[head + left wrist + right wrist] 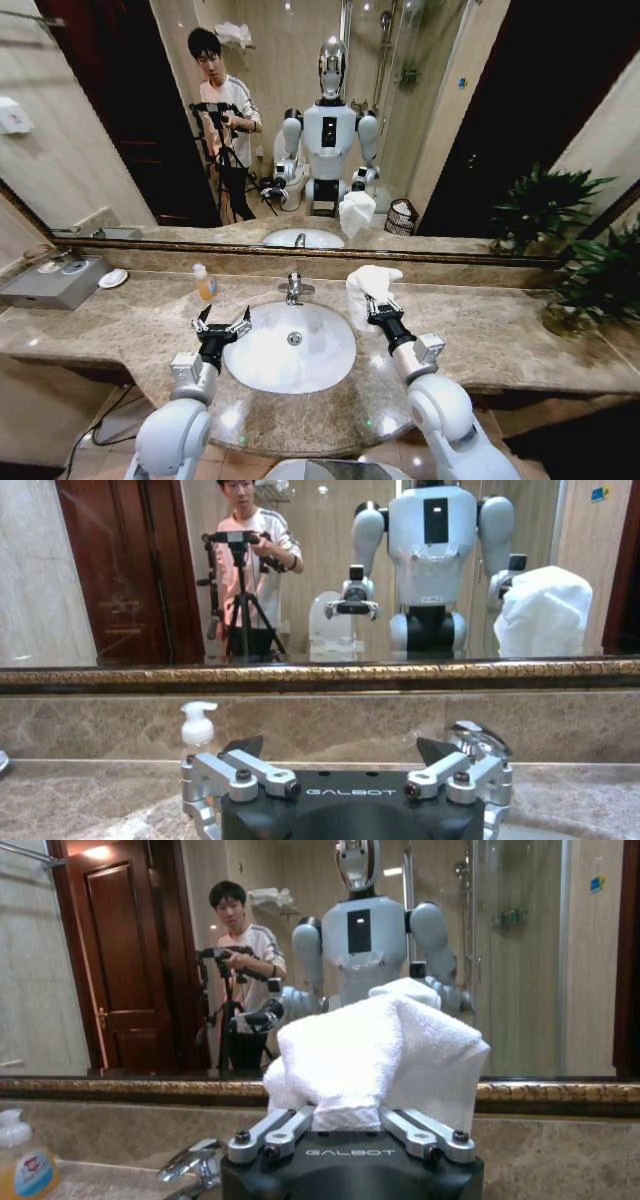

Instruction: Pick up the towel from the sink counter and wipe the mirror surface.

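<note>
My right gripper (374,306) is shut on the white towel (370,282) and holds it upright above the sink counter (480,330), right of the faucet and short of the mirror surface (450,120). In the right wrist view the towel (375,1054) bulges up out of the shut right gripper (345,1119), with the mirror (130,952) behind it. My left gripper (222,323) hangs open and empty over the basin's left rim. The left wrist view shows the left gripper (340,748) spread wide, facing the mirror (320,570).
An oval white basin (262,372) and chrome faucet (294,288) sit between my arms. A soap bottle (205,284) stands left of the faucet. A small white dish (113,278) and a grey tray (55,282) are far left. Potted plants (600,270) crowd the right end.
</note>
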Tool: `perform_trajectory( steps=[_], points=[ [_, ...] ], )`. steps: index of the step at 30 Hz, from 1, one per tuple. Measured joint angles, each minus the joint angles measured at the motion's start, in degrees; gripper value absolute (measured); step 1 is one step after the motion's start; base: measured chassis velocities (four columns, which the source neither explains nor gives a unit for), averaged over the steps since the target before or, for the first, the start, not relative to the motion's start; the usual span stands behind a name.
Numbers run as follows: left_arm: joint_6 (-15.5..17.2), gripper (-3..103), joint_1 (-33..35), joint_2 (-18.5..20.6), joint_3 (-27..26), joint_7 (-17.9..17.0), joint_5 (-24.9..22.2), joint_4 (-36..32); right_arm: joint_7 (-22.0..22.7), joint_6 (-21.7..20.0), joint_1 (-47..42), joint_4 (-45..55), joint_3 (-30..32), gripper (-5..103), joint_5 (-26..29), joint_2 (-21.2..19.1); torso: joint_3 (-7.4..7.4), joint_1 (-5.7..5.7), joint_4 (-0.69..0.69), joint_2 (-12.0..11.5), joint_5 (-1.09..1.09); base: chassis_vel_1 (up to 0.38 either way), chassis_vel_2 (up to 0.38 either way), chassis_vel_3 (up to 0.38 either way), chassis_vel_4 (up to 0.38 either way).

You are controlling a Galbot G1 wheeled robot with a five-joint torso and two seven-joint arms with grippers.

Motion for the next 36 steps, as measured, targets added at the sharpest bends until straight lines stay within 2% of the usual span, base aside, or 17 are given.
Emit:
perform_trajectory(
  steps=[15,18,19,21,22,24,26,27,29,30,32,36],
  points=[
    [0.0,100,0.0,0.0,0.0,0.0,0.0,0.0,-0.9,1.0,-1.0,-0.4,-0.5,12,-0.5,-0.1,0.00,0.00,0.01,0.0,-0.04,0.131,0.115,-0.113,-0.126],
    [0.0,100,0.0,0.0,0.0,0.0,0.0,0.0,-1.9,-2.5,-0.3,-2.8,-1.3,12,-0.6,-2.6,0.00,0.00,0.03,0.0,-0.01,0.081,0.047,-0.031,-0.037],
    [0.0,100,0.0,0.0,0.0,0.0,0.0,0.0,-1.9,-2.5,-0.3,-2.8,-1.3,12,-0.6,-2.6,0.00,0.00,0.03,0.0,-0.01,0.068,0.012,-0.002,-0.017],
    [0.0,100,0.0,0.0,0.0,0.0,0.0,0.0,-3.7,-7.2,0.7,-4.6,-1.9,12,-0.6,-6.1,0.00,0.00,0.00,0.0,0.01,0.000,0.000,0.000,0.000],
    [0.0,100,0.0,0.0,0.0,0.0,0.0,0.0,-3.7,-7.2,0.7,-4.6,-1.9,12,-0.6,-6.1,0.00,0.00,0.00,0.0,0.01,0.000,0.000,0.000,0.000],
    [0.0,100,0.0,0.0,0.0,0.0,0.0,0.0,-4.8,-9.8,1.6,-5.9,-3.1,12,-0.6,-8.6,0.00,0.00,-0.02,0.0,0.01,-0.074,-0.056,0.033,0.013],
    [0.0,100,0.0,0.0,0.0,0.0,0.0,0.0,-5.4,-11.5,3.7,-8.0,-5.6,12,-0.7,-11.3,0.00,0.00,-0.02,0.0,0.02,-0.059,-0.046,0.032,0.018],
    [0.0,100,0.0,0.0,0.0,0.0,0.0,0.0,-5.4,-11.5,3.7,-8.0,-5.6,12,-0.7,-11.3,0.00,0.00,-0.02,0.0,0.02,-0.059,-0.040,0.029,0.018],
    [0.0,100,0.0,0.0,0.0,0.0,0.0,0.0,-5.4,-13.3,6.6,-9.7,-9.6,12,-0.5,-13.4,0.00,0.01,0.00,0.0,0.01,0.000,0.000,0.000,0.000],
    [0.0,100,0.0,0.0,0.0,0.0,0.0,0.0,-5.4,-13.3,6.6,-9.7,-9.6,12,-0.5,-13.4,0.00,0.01,0.00,0.0,0.01,0.000,0.000,0.000,0.000],
    [0.0,100,0.0,0.0,0.0,0.0,0.0,0.0,-4.6,-14.4,10.2,-11.7,-14.6,12,-0.3,-14.1,0.00,0.00,0.01,0.0,0.00,0.000,0.000,0.000,0.000],
    [0.0,100,0.0,0.0,0.0,0.0,0.0,0.0,-4.7,-16.0,15.5,-15.8,-19.7,12,-0.8,-13.6,0.00,0.00,0.02,0.0,-0.02,0.000,0.000,0.000,0.000]
  ],
)
